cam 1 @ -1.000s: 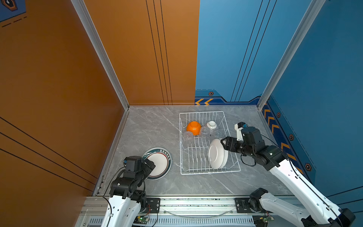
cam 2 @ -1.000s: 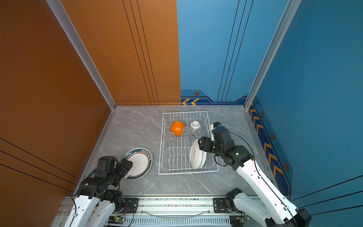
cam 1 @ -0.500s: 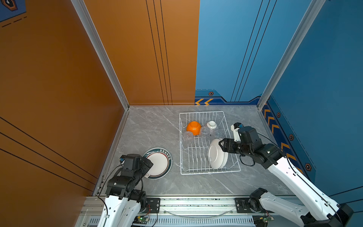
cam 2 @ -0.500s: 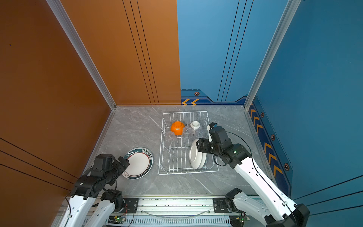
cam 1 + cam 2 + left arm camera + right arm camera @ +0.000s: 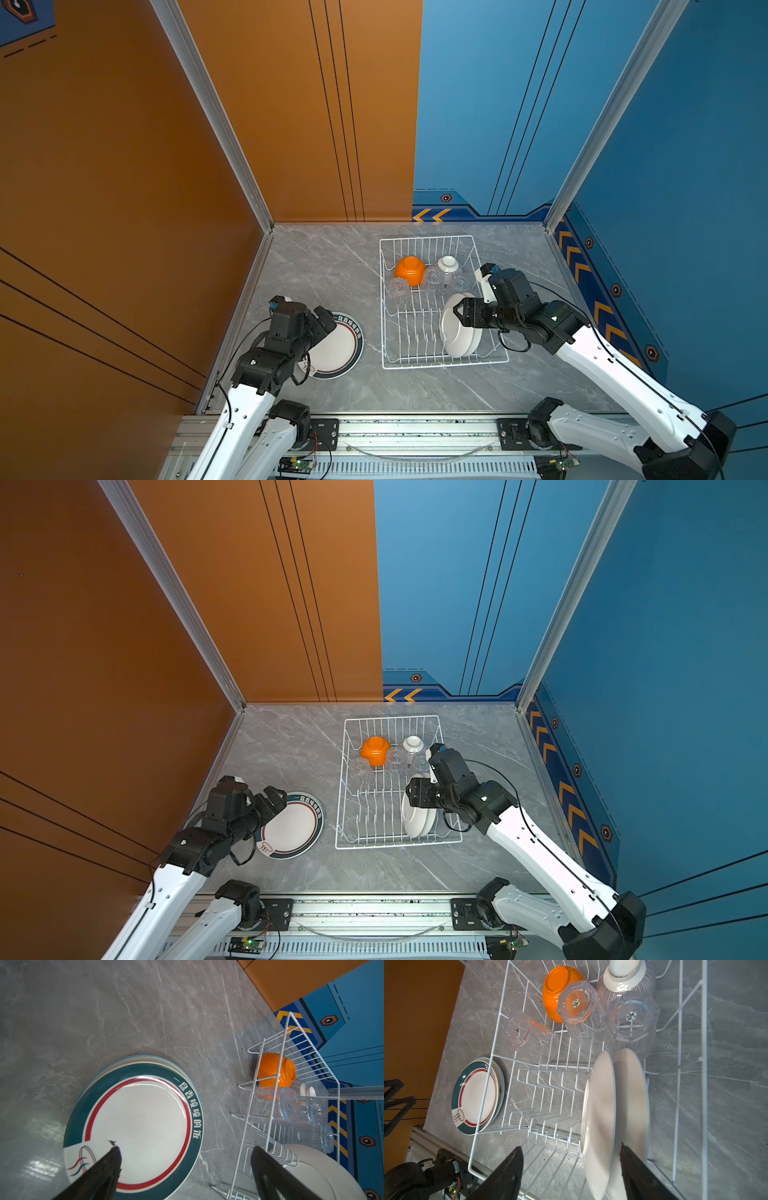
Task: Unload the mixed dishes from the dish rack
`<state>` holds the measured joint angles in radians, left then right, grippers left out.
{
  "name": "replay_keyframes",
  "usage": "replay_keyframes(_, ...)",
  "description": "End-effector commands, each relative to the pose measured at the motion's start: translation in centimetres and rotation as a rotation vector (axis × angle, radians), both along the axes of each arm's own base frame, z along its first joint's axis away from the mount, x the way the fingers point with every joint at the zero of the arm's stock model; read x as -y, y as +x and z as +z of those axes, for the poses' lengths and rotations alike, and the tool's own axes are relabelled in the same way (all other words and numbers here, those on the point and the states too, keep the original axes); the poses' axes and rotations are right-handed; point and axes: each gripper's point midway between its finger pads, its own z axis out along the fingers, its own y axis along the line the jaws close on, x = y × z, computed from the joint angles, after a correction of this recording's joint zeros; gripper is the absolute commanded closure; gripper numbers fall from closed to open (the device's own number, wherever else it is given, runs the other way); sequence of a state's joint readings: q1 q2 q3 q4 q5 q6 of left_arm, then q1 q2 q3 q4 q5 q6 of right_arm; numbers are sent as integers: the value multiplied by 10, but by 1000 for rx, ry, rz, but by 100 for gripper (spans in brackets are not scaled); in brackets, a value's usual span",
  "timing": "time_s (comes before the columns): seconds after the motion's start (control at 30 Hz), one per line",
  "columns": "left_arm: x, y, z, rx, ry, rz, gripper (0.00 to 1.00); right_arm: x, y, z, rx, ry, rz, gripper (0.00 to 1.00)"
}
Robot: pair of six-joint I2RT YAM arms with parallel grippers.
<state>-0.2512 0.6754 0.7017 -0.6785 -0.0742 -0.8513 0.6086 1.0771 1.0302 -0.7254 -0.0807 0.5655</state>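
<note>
The white wire dish rack (image 5: 444, 365) (image 5: 399, 845) holds two white plates (image 5: 457, 336) (image 5: 415, 816) on edge, an upturned orange bowl (image 5: 409, 269) (image 5: 556, 987), a ribbed white bowl (image 5: 448, 264) (image 5: 625, 978) and clear glass cups (image 5: 398, 286) (image 5: 579, 1007). My right gripper (image 5: 457, 313) (image 5: 571, 1146) is open at the plates' upper rims, and the plate (image 5: 600, 1105) nearer the rack's middle lies between its fingers. A stack of teal-rimmed plates (image 5: 338, 347) (image 5: 141, 1126) lies flat left of the rack. My left gripper (image 5: 328, 324) (image 5: 185, 1148) hovers open and empty over its edge.
The orange wall (image 5: 166, 208) stands close on the left of the grey marble table (image 5: 324, 270). The blue wall (image 5: 665, 208) runs along the right. A metal rail (image 5: 415, 428) with the arm bases borders the front.
My right gripper has moved only slightly left over the standing plates and now straddles one. The left arm has shifted slightly above the flat stack, still open.
</note>
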Motion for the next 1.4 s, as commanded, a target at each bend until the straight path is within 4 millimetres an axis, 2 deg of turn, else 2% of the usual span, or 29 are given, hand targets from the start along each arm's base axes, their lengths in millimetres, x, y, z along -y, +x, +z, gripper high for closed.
replay_keyframes(0.0, 19, 18, 34, 158, 42, -127, 2, -4, 4, 3, -12, 8, -26, 27)
replay_keyframes(0.13, 31, 28, 53, 251, 61, -186, 2, -8, 7, -1, -16, 34, -49, 27)
replay_keyframes(0.3, 48, 38, 65, 287, 63, -258, 2, -9, 11, -9, -27, 36, -74, 29)
replay_keyframes(0.6, 82, 55, 51, 287, 97, -380, 2, -12, 13, -16, -48, 23, -85, 37)
replay_keyframes(0.9, 99, 70, 39, 271, 60, -430, 2, -16, 20, -29, -74, 5, -109, 49)
replay_keyframes(1.03, 108, 75, 44, 311, 51, -444, 2, -19, 21, -34, -87, -7, -106, 52)
replay_keyframes(1.2, 121, 80, 49, 339, 42, -466, 2, -20, 24, -40, -98, -23, -109, 61)
replay_keyframes(1.37, 134, 85, 53, 346, 39, -491, 2, -22, 27, -45, -114, -25, -118, 64)
